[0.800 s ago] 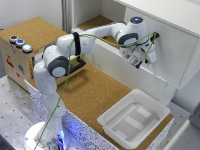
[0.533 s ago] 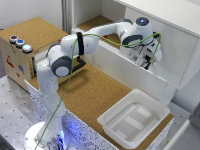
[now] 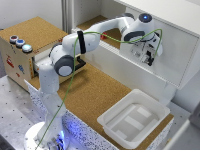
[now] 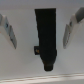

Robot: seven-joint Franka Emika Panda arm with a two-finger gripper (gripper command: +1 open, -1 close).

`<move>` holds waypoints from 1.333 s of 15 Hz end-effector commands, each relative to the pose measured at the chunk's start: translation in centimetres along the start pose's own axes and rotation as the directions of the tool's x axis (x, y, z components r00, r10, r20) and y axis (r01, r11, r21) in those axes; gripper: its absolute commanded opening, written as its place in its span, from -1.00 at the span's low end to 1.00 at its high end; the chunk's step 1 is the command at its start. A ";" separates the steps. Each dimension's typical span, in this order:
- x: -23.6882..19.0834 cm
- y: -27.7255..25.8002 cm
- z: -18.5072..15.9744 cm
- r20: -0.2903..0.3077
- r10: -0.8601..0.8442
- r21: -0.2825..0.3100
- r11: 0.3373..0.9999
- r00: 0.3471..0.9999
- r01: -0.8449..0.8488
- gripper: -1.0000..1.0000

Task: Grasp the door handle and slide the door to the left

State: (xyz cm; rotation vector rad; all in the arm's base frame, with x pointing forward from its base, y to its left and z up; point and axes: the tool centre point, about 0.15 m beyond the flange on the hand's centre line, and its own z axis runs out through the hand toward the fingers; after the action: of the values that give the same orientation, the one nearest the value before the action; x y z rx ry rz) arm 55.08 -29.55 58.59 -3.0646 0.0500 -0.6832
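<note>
The door [image 3: 175, 52] is a large flat white panel on the front of a white box cabinet at the back, on the exterior view's right. My gripper [image 3: 148, 56] is up against its face. In the wrist view the door [image 4: 25, 65] fills the picture, and a dark upright handle [image 4: 47, 42] stands at the middle. My gripper [image 4: 40, 34] is open. One blurred finger [image 4: 7, 26] is on one side of the handle and the other finger [image 4: 73, 25] on the other side, both apart from it.
A shallow white plastic tray [image 3: 132, 117] lies on the cork tabletop [image 3: 95, 90] near the front right. A wooden box with coloured buttons [image 3: 19, 50] stands at the exterior view's left. A green cable [image 3: 80, 75] hangs along my arm.
My gripper has moved slightly up along the cabinet front and now sits against the door panel.
</note>
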 end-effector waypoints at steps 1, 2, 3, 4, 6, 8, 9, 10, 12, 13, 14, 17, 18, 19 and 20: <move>2.7 0.3 -0.3 0.079 -0.051 0.024 0.998 0.996 0.049 1.00; 2.9 0.5 -0.2 0.078 -0.042 0.023 0.999 0.996 0.040 1.00; 3.1 0.6 0.0 0.076 -0.040 0.020 0.999 0.996 0.039 -1.00; 3.2 0.8 0.2 0.078 -0.042 0.013 0.999 0.996 0.041 -1.00; 3.5 1.3 0.3 0.073 -0.050 -0.005 0.999 0.996 0.051 -1.00; 4.0 2.0 0.3 0.073 -0.065 -0.030 0.997 0.995 0.067 -1.00; 4.1 2.1 0.4 0.071 -0.078 -0.039 0.996 0.994 0.081 -1.00; 4.1 2.3 0.4 0.068 -0.086 -0.044 0.995 0.994 0.089 -1.00; 4.0 2.5 0.4 0.071 -0.100 -0.051 0.993 0.992 0.104 -1.00; 3.9 2.5 0.4 0.072 -0.103 -0.055 0.993 0.992 0.107 -1.00; 3.8 2.7 0.5 0.078 -0.107 -0.058 0.992 0.991 0.112 -1.00; 3.8 3.1 1.0 0.087 -0.094 -0.050 0.994 0.992 0.099 -1.00; 3.7 3.0 1.1 0.089 -0.090 -0.041 0.995 0.992 0.093 -1.00; 3.5 2.7 1.2 0.094 -0.088 -0.029 0.995 0.992 0.091 -1.00; 3.3 2.3 1.3 0.097 -0.085 -0.017 0.996 0.992 0.087 -1.00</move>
State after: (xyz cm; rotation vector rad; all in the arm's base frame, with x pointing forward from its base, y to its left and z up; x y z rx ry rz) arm 55.36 -31.01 58.86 -3.1381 -0.0519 -0.7062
